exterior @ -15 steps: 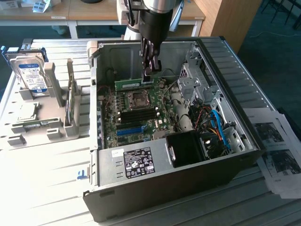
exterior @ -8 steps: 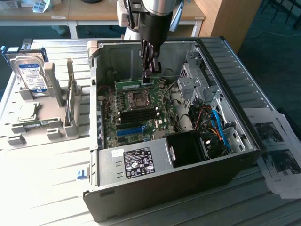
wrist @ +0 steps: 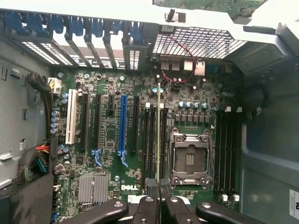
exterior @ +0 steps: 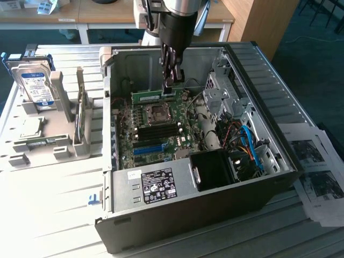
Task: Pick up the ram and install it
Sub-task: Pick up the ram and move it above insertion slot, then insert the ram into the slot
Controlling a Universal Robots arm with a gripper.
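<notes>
The gripper (exterior: 170, 87) is clamped on the ram (exterior: 145, 96), holding it over the motherboard (exterior: 156, 129) near the case's (exterior: 215, 204) far wall. The ram looks light, stiff and easy to break. I think its flat sides are best to hold.

Silver arm (exterior: 180, 5), black fingers (exterior: 171, 67)

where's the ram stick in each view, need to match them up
Exterior view: the ram hangs level in the gripper, just above the CPU socket in the picture.
Wrist view: the ram is seen edge-on, a thin line reaching out from the gripper, alongside the CPU socket.
Shared landmark: the CPU socket.
</notes>
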